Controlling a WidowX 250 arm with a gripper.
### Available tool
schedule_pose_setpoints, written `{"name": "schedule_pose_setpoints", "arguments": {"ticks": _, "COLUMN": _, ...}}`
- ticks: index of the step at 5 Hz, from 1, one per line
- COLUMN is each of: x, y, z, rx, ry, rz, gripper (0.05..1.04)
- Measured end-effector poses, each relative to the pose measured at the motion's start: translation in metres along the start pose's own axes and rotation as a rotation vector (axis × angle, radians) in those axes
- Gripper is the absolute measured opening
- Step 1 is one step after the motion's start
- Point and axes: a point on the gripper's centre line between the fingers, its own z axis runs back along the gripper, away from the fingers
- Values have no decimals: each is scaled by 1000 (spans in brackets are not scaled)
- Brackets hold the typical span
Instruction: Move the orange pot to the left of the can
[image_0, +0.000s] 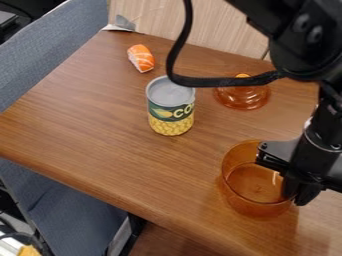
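The round, see-through orange pot (248, 206) stands just beside the black gripper (298, 193) (closed, at its rim), toward the view's left, the green-and-yellow metal can (171, 111) farther out that way.

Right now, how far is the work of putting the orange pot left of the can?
Approach looks done: the gripper is at the orange pot, on its right side. Whether it holds it, I cannot tell. The pot is right of the can, so the move remains.
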Motion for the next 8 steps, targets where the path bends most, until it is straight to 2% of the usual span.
{"name": "schedule_pose_setpoints", "arguments": {"ticks": 1, "x": 15, "y": 6, "z": 15, "rx": 19, "ry": -42, "rz": 51, "gripper": 83}}
{"name": "schedule_pose_setpoints", "arguments": {"ticks": 2, "x": 45, "y": 16, "z": 33, "rx": 34, "ry": -71, "rz": 146, "gripper": 83}}
{"name": "schedule_pose_setpoints", "arguments": {"ticks": 3, "x": 85, "y": 36, "z": 62, "rx": 19, "ry": -96, "rz": 288, "gripper": 83}}
{"name": "schedule_pose_setpoints", "arguments": {"ticks": 4, "x": 123, "y": 70, "z": 76, "rx": 71, "ry": -106, "rz": 457, "gripper": 82}}
{"name": "schedule_pose_setpoints", "arguments": {"ticks": 5, "x": 156, "y": 118, "z": 68, "rx": 160, "ry": -95, "rz": 670, "gripper": 82}}
{"name": "schedule_pose_setpoints", "arguments": {"ticks": 6, "x": 168, "y": 154, "z": 63, "rx": 191, "ry": -86, "rz": 818, "gripper": 82}}
{"name": "schedule_pose_setpoints", "arguments": {"ticks": 8, "x": 163, "y": 201, "z": 52, "rx": 219, "ry": -57, "rz": 981, "gripper": 82}}
